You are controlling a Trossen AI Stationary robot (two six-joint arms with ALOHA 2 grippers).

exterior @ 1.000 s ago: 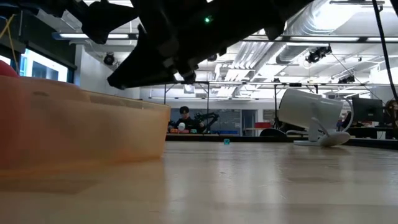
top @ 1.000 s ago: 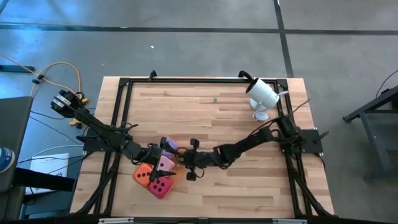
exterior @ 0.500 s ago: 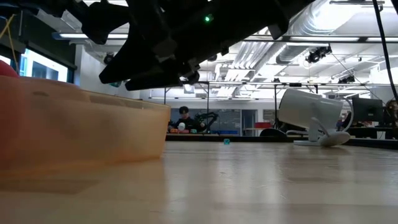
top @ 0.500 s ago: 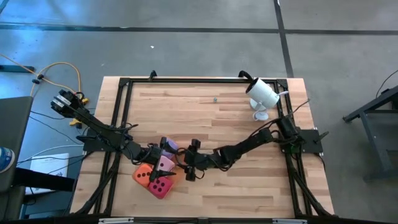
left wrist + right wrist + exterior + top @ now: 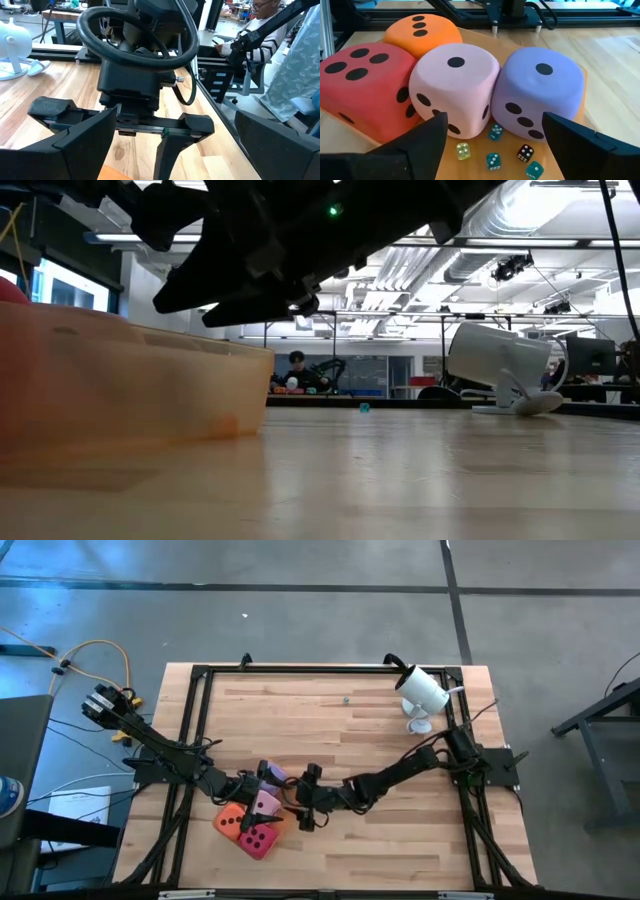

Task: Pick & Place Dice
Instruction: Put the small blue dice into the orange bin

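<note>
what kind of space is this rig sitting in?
Most likely a robotics lab or open workshop. The low view shows exposed ceiling ducts and strip lights; a person sits at a far bench with another robot arm. The wooden table stands on bare concrete floor.

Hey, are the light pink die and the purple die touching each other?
Touching. The right wrist view shows the light pink die and the purple die pressed side to side, with no gap along their shared edge.
</note>
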